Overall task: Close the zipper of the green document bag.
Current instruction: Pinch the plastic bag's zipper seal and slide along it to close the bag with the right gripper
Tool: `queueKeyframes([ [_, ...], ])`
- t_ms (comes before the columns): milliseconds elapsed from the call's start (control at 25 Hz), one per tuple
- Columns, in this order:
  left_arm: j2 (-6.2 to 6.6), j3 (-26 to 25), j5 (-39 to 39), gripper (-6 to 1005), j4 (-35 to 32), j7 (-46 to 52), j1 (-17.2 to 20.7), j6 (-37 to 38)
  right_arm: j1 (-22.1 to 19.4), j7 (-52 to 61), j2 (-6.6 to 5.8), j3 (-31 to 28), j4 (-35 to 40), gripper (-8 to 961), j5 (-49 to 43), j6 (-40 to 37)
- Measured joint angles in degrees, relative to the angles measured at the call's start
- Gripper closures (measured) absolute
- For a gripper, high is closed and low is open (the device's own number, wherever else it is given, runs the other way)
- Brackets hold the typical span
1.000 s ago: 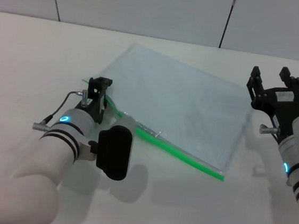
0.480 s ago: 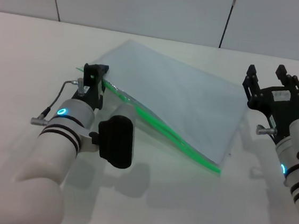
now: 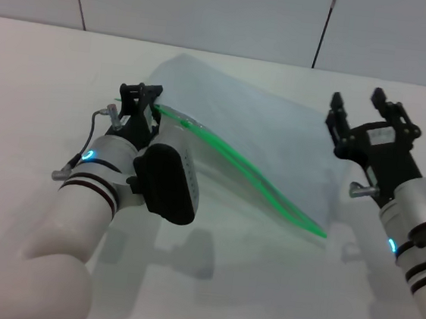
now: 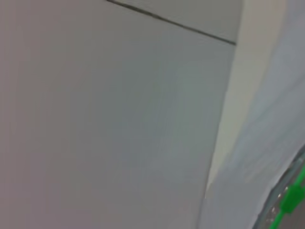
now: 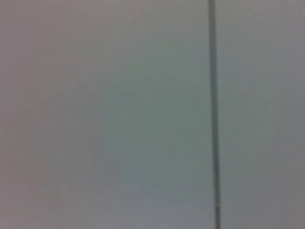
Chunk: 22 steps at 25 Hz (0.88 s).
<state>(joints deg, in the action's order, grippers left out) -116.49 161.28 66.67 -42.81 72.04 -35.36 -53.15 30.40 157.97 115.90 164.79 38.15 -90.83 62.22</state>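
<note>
My left gripper [image 3: 140, 95] is pinching the near-left end of the zipper [image 3: 242, 170], fingers clamped on the green strip, and I'm holding that corner of the green document bag [image 3: 275, 147] up off the white table [image 3: 38, 80]. The bag is slanting in the air, its green edge running in a sagging line from my left fingers down toward the right, where the far corner is dipping close to the tabletop. In my left wrist view a sliver of the zipper [image 4: 291, 200] is showing beside the pale plastic [image 4: 257, 152]. My right gripper [image 3: 364, 118] is hovering just beside the bag's right edge, fingers spread apart, gripping nothing.
</note>
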Motion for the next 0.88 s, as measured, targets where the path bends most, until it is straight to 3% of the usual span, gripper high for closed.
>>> queueKeyframes([
  [560,0.1,-0.2,1.9,946,-0.1,2.7,0.2,-0.3,-1.3,0.3,-0.53,0.1,2.7,340,-16.0,-7.8],
  [880,0.13,0.3,4.3,945,-0.1,2.7,0.4,-0.3,-0.8,0.2,-1.42,0.1,4.6,348,-18.7,-10.2],
])
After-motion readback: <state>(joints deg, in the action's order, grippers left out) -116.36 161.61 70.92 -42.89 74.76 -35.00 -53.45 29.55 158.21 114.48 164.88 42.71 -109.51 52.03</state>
